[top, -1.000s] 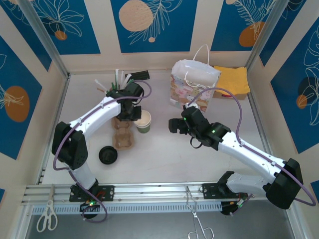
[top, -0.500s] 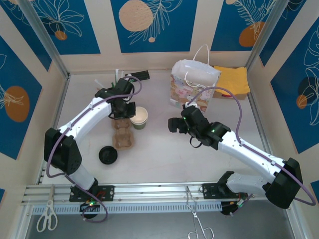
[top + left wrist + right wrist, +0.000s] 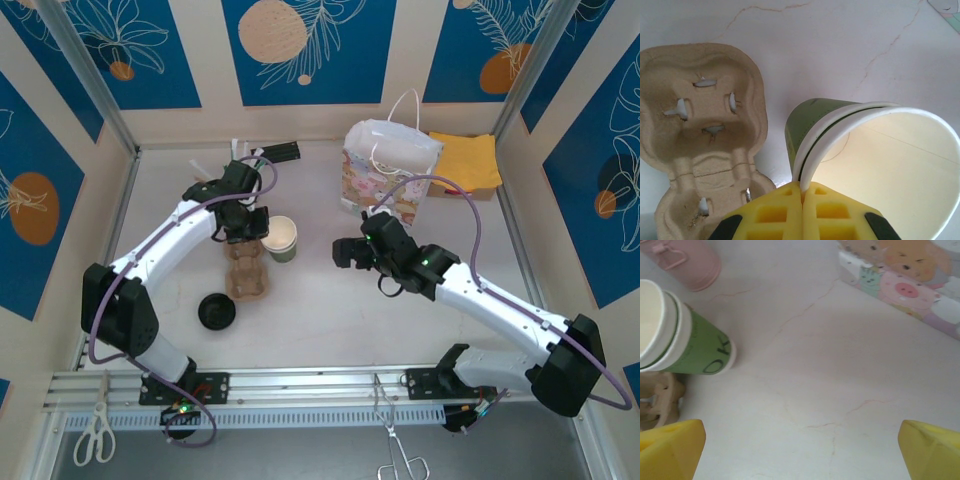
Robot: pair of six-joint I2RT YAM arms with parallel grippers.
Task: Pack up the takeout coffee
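Counted: two nested green cups [image 3: 282, 238], one cardboard carrier [image 3: 246, 272], one black lid [image 3: 216, 311], one gift bag [image 3: 388, 168]. One cup's rim is clamped by the left gripper [image 3: 801, 189], just beside the carrier. The right gripper [image 3: 800, 450] is spread wide, nothing held.

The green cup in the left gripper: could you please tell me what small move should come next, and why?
Probably lift the green cup slightly and shift it over a socket of the cup carrier. The left gripper is shut on its rim, the cup sits beside the carrier, and the sockets in view are empty.
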